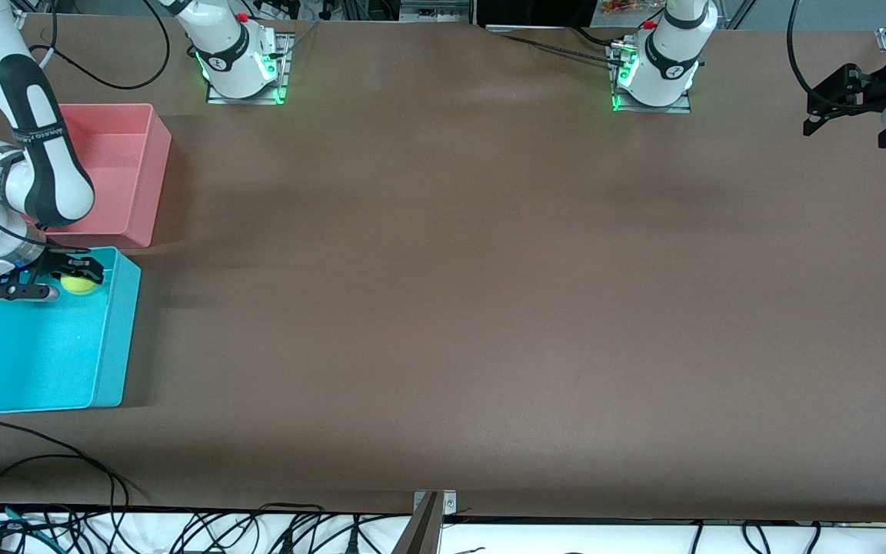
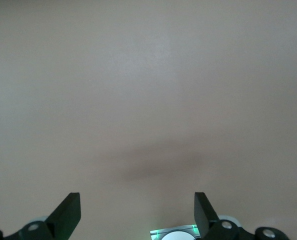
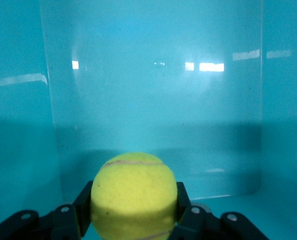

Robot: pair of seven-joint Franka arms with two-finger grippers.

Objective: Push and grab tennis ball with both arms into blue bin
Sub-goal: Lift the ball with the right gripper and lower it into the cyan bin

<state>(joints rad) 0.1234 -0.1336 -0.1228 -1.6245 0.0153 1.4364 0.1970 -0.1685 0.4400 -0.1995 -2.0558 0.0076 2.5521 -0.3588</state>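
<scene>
The right arm [image 1: 43, 146] bent down at the frame's left edge, its right gripper [image 1: 78, 278] clamped on the tennis ball — the left gripper [image 1: 847, 108] waited at upper right, fingers [image 2: 66, 215] spread wide.

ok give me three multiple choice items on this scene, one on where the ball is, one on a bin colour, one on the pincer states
1. Where is the tennis ball?
A. lying on the bare table
B. in the right pincer over the blue bin
C. inside the pink bin

2. What colour is the bin nearer the front camera?
A. blue
B. pink
C. green

3. How does the left pincer stand?
A. shut on the ball
B. shut on nothing
C. open, holding nothing

Answers:
1 B: the right wrist view shows the fingers clamping the ball with blue walls all around.
2 A: the blue bin sits lower in the front view than the pink bin.
3 C: its fingers stand wide apart over the bare table at the left arm's end, where that arm waits.
</scene>
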